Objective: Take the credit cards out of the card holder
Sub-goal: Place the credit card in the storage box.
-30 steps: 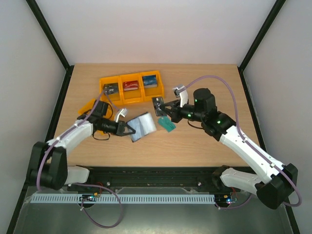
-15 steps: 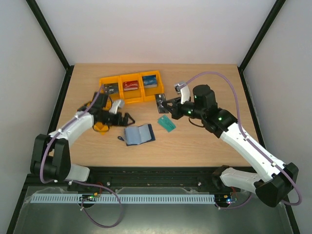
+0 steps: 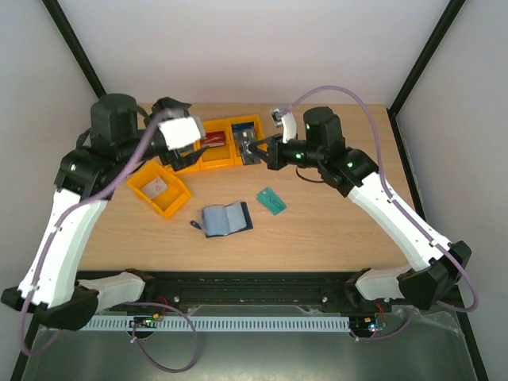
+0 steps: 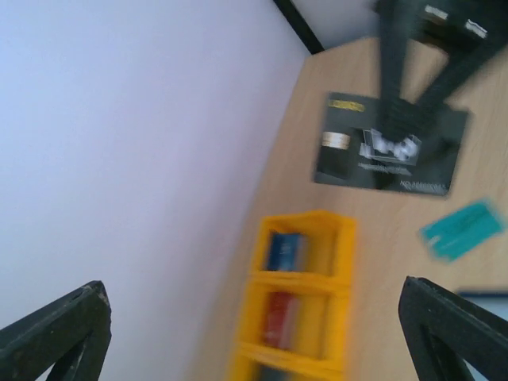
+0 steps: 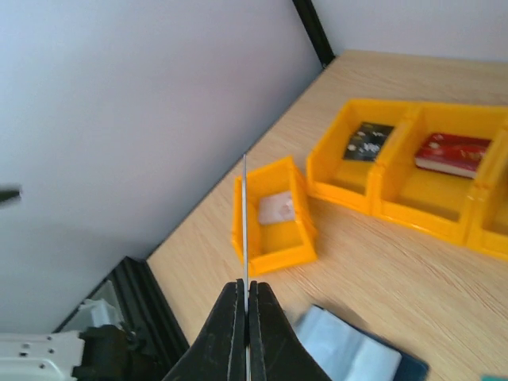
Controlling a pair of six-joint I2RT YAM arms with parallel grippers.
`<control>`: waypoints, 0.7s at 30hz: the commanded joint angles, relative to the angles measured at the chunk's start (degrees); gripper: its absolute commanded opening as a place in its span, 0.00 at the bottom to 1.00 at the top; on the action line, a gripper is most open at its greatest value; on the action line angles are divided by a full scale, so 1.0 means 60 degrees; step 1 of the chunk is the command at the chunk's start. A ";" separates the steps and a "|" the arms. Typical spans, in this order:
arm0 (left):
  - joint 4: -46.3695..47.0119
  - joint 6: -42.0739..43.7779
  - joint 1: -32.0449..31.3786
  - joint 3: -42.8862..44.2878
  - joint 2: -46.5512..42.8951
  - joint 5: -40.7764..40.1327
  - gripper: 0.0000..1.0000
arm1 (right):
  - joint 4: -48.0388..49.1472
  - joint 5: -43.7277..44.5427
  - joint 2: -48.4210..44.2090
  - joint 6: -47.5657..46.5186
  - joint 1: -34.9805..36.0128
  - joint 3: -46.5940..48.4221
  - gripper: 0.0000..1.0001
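**Overhead view.** The left tool (image 4: 252,290) is raised at the upper left of the frame, over the left end of a row of three joined orange plastic bins (image 3: 216,163). In its own wrist view the two black fingers (image 4: 55,333) stand wide apart at the lower corners, released and holding nothing. The right tool (image 3: 255,152) sits at upper centre, at the right end of the row. It is clenched on a dark rectangular plastic card (image 3: 252,151).

**Wrist views of the held card.** In the right wrist view this card shows edge-on, a thin vertical line rising from the closed fingertips. In the left wrist view its printed face shows at the upper right.

**Bench.** The dark navy wallet-like card holder (image 3: 226,219) lies open on the pale wooden bench (image 3: 341,230) at lower centre. Its pale blue-grey inside faces up, a small dark tab shows at its left edge, and it is well apart from both tools. A lone teal-green card (image 3: 271,201) lies flat just to its upper right, not touching it. A single orange plastic bin (image 3: 149,200) stands askew to the left of the holder, with a pale card (image 5: 276,208) inside.

**Row of bins.** The right wrist view shows a dark card (image 5: 367,141) in one compartment and a red card (image 5: 452,153) in the next. The blurred left wrist view shows a blue card (image 4: 286,250) in the far compartment.
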 commanded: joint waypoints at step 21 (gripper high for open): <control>0.8910 1.6462 -0.0833 -0.6465 -0.3035 0.2462 0.86 | 0.2782 -0.2861 0.0061 0.2452 0.0632 0.0062 0.02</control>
